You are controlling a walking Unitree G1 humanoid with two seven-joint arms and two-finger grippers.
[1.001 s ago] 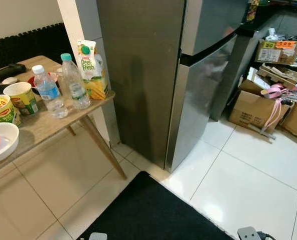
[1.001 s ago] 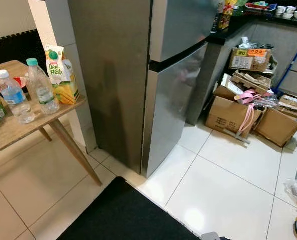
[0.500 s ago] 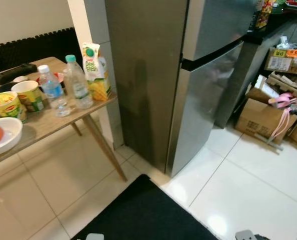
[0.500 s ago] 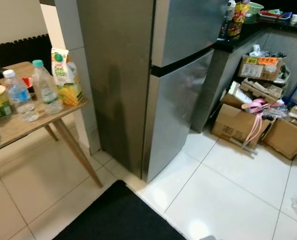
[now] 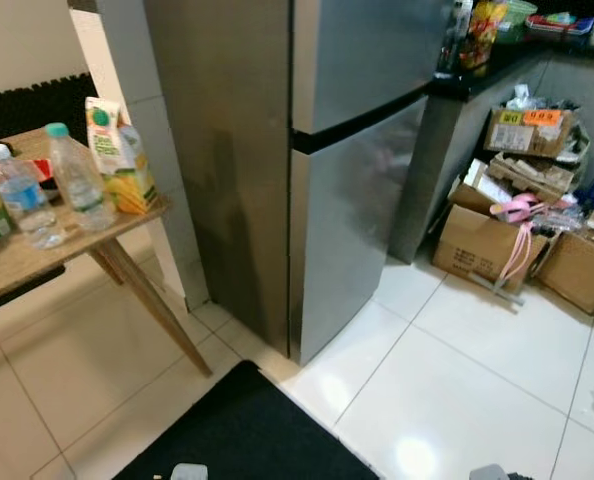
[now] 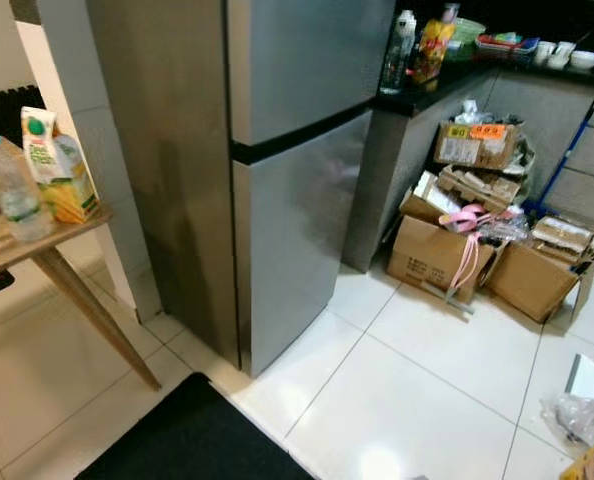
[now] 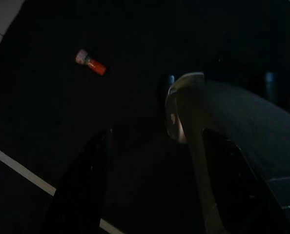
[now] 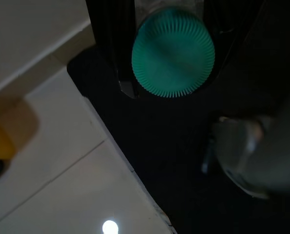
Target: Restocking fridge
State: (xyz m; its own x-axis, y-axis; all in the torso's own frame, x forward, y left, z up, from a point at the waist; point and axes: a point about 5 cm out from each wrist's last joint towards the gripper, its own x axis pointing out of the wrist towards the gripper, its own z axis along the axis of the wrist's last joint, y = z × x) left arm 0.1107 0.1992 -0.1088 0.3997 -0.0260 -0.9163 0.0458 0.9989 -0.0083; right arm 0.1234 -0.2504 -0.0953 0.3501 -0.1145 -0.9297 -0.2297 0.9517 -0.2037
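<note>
Panning right, the camera brings the shut fridge (image 5: pixel 317 170) centre. Right claw (image 8: pixel 167 53) grips a green-capped bottle (image 8: pixel 173 51), fridge ahead. Left claw (image 7: pixel 150 180) hangs apart, empty.

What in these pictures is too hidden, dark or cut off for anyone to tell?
- Inside of the tall steel fridge: both doors are shut.
- Item in the right tool: in the right wrist view its ribbed teal round cap faces the camera and hides the body behind it.
- Small red object on the black mat: left wrist view too dark.
- Wooden table: cut off by the left edge of the head views.
</note>
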